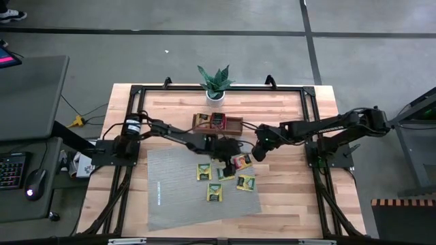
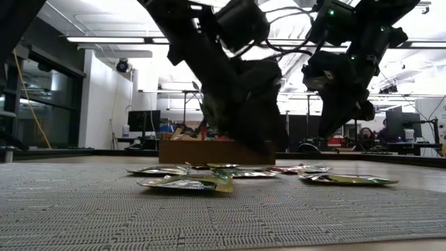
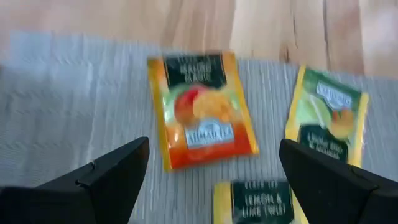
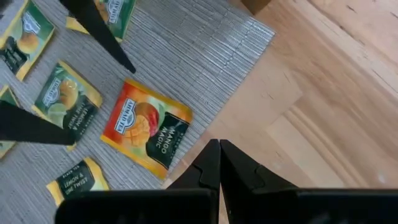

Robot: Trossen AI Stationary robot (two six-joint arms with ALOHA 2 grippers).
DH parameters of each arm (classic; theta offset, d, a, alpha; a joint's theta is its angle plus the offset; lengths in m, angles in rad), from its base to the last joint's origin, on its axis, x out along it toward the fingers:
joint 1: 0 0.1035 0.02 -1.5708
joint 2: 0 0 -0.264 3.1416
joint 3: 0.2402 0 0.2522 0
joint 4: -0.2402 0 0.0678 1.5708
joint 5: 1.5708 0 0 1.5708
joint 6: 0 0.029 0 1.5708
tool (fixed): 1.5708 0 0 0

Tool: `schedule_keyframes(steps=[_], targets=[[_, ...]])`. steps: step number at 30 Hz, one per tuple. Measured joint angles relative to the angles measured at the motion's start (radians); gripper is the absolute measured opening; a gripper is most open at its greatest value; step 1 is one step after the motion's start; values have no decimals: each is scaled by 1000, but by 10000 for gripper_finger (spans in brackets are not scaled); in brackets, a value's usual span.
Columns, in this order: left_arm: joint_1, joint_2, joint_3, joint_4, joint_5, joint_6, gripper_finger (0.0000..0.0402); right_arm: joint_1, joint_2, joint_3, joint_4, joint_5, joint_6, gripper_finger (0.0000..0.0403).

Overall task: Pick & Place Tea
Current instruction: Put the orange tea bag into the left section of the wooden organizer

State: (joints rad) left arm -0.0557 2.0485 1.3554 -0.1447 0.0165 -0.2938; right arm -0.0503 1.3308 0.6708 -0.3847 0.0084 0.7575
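Several tea sachets lie flat on the grey ribbed mat (image 1: 177, 197). Among them are an orange mango one (image 3: 202, 109) (image 4: 146, 134), a yellow-green one (image 3: 326, 118) and a yellow lemon one (image 3: 261, 202). My left gripper (image 3: 214, 180) (image 1: 228, 150) is open and slants down over the mat. The mango sachet lies just ahead of it, between the lines of its two fingers, untouched. My right gripper (image 4: 217, 165) (image 1: 259, 154) is shut and empty. It hovers over the mat's right edge, beside the mango sachet.
The brown wooden tray (image 1: 218, 123) stands behind the mat, just past both grippers, with a potted plant (image 1: 215, 83) at the far edge. Bare wooden table (image 4: 336, 93) lies right of the mat. The two grippers are close together.
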Motion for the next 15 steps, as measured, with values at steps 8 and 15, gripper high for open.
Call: schedule_keyframes(steps=[8,15], targets=[[-38,-1,0,49,-154,1,358,19,0,0,0,-2,-7,0],[-38,-1,0,47,-153,1,358,20,0,0,0,15,-2,0]])
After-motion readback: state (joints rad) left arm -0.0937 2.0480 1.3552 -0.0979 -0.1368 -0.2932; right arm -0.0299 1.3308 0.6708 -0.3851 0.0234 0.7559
